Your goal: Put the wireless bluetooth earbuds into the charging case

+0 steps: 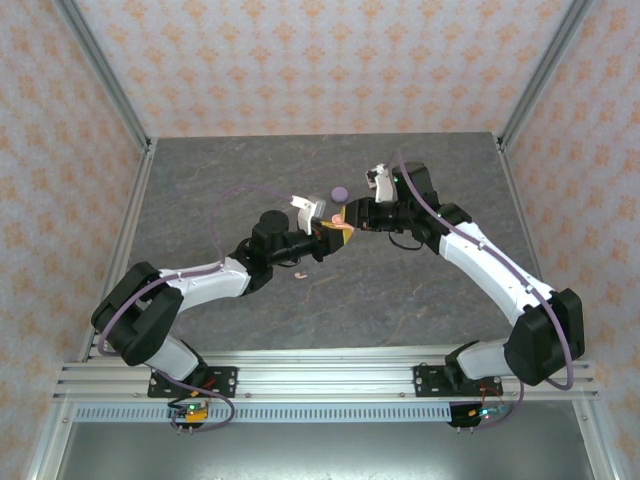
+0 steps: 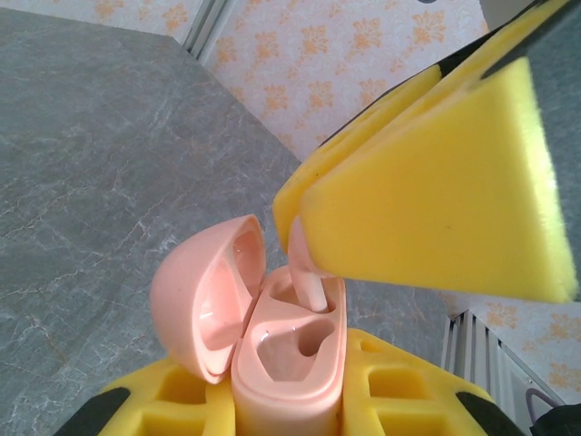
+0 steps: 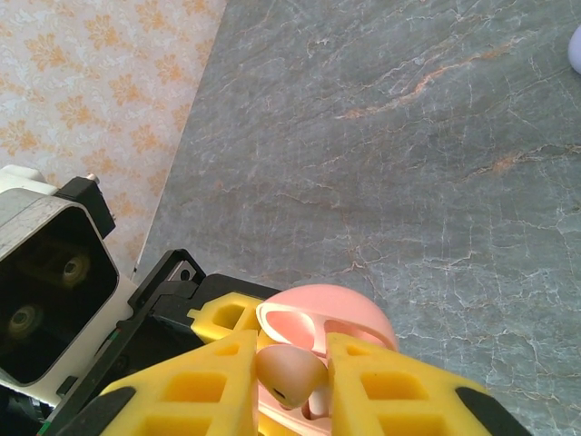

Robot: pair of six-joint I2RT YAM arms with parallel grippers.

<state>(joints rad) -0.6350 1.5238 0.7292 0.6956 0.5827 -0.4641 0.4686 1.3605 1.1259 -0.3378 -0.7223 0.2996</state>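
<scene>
The pink charging case [image 2: 289, 368] stands upright in my left gripper [image 2: 290, 400], whose yellow fingers are shut on its body; its lid [image 2: 201, 304] is flipped open to the left. My right gripper [image 3: 292, 365] is shut on a pale pink earbud [image 3: 287, 372] directly over the case. The earbud's stem [image 2: 311, 289] dips into the far slot, while the near slot [image 2: 295, 350] is bare. In the top view both grippers [image 1: 322, 236] [image 1: 352, 216] meet at the table's middle. A second pink earbud [image 1: 299, 274] lies on the table near the left arm.
A round lilac case [image 1: 339, 192] sits on the grey marbled table [image 1: 220, 190] just behind the grippers, and its edge [image 3: 575, 50] shows in the right wrist view. Patterned walls with metal posts enclose the table.
</scene>
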